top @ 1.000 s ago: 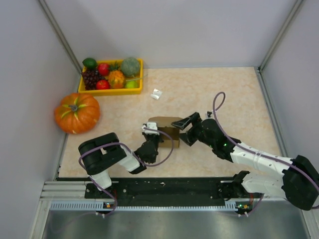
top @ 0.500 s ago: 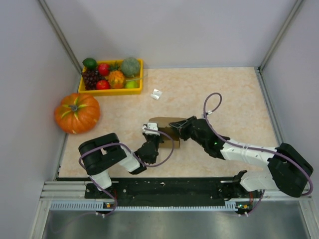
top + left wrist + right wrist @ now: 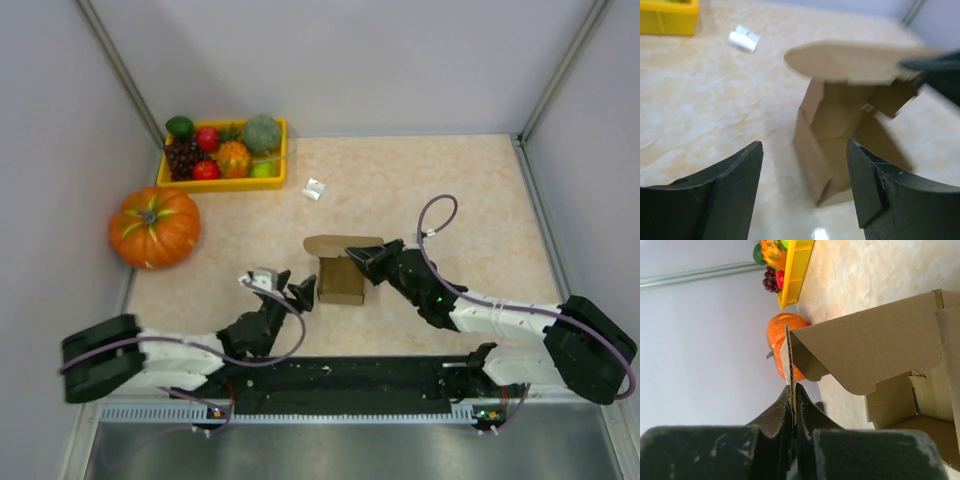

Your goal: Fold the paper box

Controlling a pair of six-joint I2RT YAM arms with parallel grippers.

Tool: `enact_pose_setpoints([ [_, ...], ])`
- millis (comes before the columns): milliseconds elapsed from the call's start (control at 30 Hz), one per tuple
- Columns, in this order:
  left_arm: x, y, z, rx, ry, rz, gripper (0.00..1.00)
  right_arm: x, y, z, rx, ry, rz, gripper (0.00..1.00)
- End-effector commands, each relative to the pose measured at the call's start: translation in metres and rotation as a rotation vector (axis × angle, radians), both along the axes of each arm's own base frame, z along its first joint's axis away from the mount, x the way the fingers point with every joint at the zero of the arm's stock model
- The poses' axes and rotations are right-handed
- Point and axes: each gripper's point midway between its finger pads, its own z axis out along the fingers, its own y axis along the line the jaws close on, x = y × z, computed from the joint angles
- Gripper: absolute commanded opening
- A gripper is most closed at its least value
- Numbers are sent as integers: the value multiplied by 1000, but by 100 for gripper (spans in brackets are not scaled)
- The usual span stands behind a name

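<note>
Brown kraft cardboard forms the paper box (image 3: 340, 282), which sits open-topped near the middle of the marbled table (image 3: 450, 190). Its rounded lid flap (image 3: 343, 244) is raised over the far side. The right gripper (image 3: 362, 258) is clamped on the edge of that flap. In the right wrist view its two fingers (image 3: 772, 417) pinch the thin cardboard edge between them. The left gripper (image 3: 292, 291) lies low just left of the box, apart from it, with its jaws spread wide. In the left wrist view the box shows beyond the fingertips (image 3: 747, 160). A small white object (image 3: 315, 189) lies farther back, near a yellow tray (image 3: 222, 184) of fruit. An orange pumpkin (image 3: 155, 226) sits at the table's left edge.
</note>
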Motion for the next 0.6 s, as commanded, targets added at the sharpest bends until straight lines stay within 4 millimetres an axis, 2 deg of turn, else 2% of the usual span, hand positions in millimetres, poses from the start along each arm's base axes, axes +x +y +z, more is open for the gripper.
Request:
enact_pose_setpoints([
  [0, -34, -8, 43, -328, 156, -159, 71, -7, -6, 12, 17, -66, 5, 0],
  [33, -45, 0, 14, -230, 254, -164, 66, -8, -7, 13, 8, -76, 8, 0],
  [67, -49, 3, 20, -246, 260, -185, 62, -9, -8, 12, 2, -77, 9, 0],
  [100, -58, 3, 40, -320, 242, -242, 60, -9, -8, 11, 1, -79, 10, 0],
  [167, -67, 3, 31, -336, 259, -291, 58, -12, -7, 11, 7, -89, 24, 0],
  [200, -69, 8, 40, -357, 258, -290, 57, -14, -6, 9, 6, -89, 32, 0],
  [233, -68, 20, 19, -330, 332, -220, 55, -15, -8, 8, 3, -91, 36, 0],
  [267, -67, 24, 19, -343, 342, -197, 54, -18, -10, 6, 1, -89, 36, 0],
  [367, -64, 22, 19, -351, 354, -174, 54, -19, -15, 2, -5, -85, 22, 0],
  [433, -59, 15, 14, -269, 386, -155, 57, -21, -16, 0, -3, -84, 25, 0],
  [533, -51, -2, 15, -135, 412, -184, 64, -23, -17, 0, -18, -90, 34, 0],
  [567, -54, -13, 18, -124, 429, -247, 68, -24, -19, -4, -33, -82, 34, 0],
])
